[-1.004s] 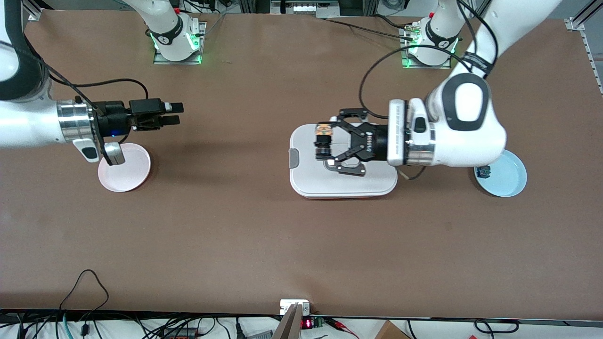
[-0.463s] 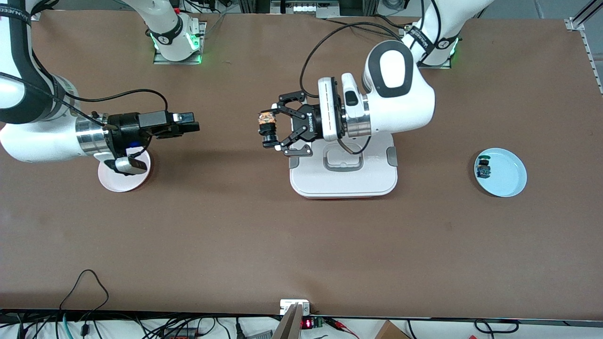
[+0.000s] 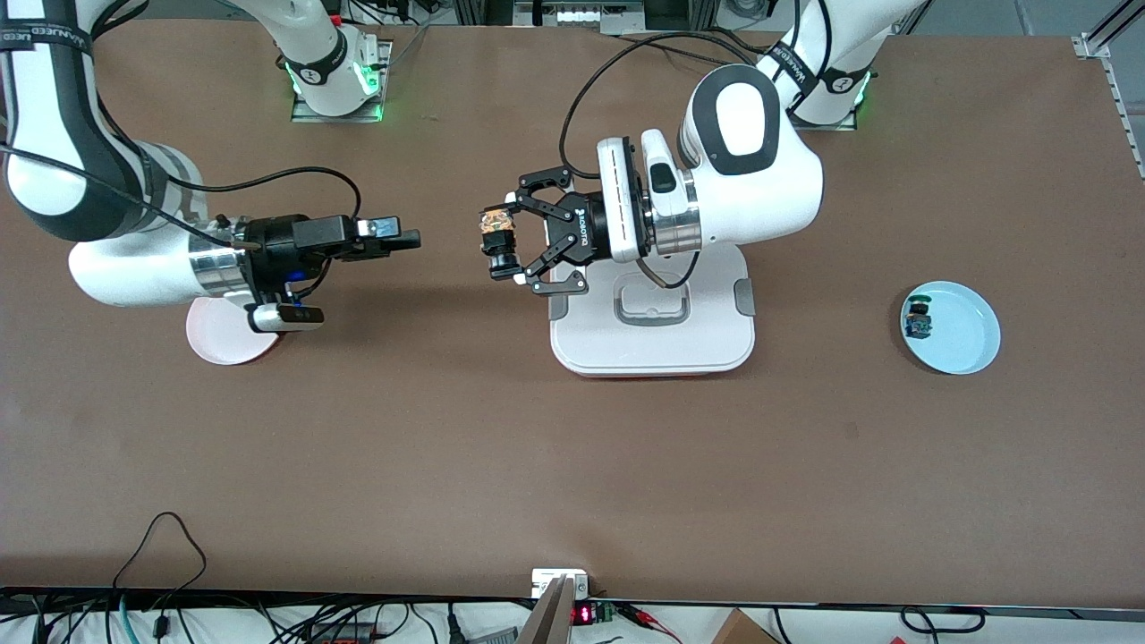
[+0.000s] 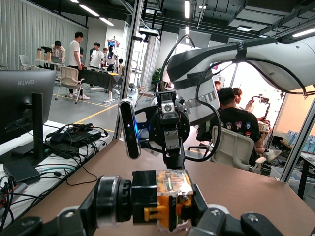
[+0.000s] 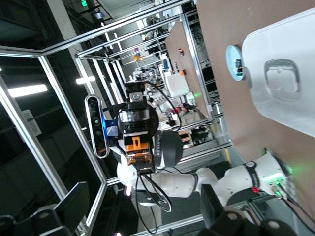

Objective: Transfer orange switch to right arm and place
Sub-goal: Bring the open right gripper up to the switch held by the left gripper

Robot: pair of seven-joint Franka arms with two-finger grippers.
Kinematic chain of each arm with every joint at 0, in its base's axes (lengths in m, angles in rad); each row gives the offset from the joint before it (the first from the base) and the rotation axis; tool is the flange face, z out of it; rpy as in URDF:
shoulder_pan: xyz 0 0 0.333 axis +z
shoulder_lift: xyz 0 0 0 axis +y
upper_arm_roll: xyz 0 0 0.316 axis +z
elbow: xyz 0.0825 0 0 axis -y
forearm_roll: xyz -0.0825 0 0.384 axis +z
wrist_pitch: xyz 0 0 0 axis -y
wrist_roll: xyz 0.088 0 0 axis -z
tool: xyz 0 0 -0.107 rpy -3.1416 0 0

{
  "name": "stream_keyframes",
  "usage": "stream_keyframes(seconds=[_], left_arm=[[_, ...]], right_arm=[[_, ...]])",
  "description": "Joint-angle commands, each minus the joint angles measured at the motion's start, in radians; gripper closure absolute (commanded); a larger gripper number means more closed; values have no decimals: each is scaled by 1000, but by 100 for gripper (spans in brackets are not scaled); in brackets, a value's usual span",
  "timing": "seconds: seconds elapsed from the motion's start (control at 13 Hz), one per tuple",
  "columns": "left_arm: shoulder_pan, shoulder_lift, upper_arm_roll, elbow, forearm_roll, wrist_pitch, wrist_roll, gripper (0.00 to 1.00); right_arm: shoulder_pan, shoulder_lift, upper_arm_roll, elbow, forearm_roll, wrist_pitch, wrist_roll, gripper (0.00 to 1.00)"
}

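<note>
Table (image 3: 572, 465) fills the front view, brown, bases along the top edge. Largest item on it: white lidded box (image 3: 653, 344), center-right of frame, w/ a handle recess on the lid. Pale blue plate (image 3: 962, 344) sits at right of frame, toward the left arm's end, holding a small blue-bodied switch (image 3: 918, 319) at its rim. Pink plate (image 3: 219, 340) at left of frame, partly under the right arm's wrist.

Left gripper (image 3: 503, 243), the wide linkage claw, is upper center of frame, over bare table just beside the box's edge, closed on the orange switch (image 3: 496, 237). Left wrist view shows it clamped sideways: yellowish body and orange part between the pads, black barrel too, its end against one finger.

Right gripper (image 3: 404, 239), slim and straight, is left of center at about the same height in frame, pointing at the switch w/ a clear gap between them. Its fingers are parted.

Step, as I read it: approach for the handover, approx. mid-task; nothing passed yet. Next move calls for closing that gap, right fingers lined up on the switch, grip confirmed before the left lets go. Placing prob. goes to the pink plate.
</note>
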Motion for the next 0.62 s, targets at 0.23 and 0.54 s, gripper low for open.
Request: stream_keyframes(seconds=[0.23, 0.54], left_arm=[[-14, 11, 4, 27, -33, 12, 3, 100], [-14, 11, 4, 28, -33, 12, 3, 100]], right_arm=[[59, -1, -2, -29, 105, 45, 63, 0], [87, 16, 3, -13, 130, 68, 67, 0]])
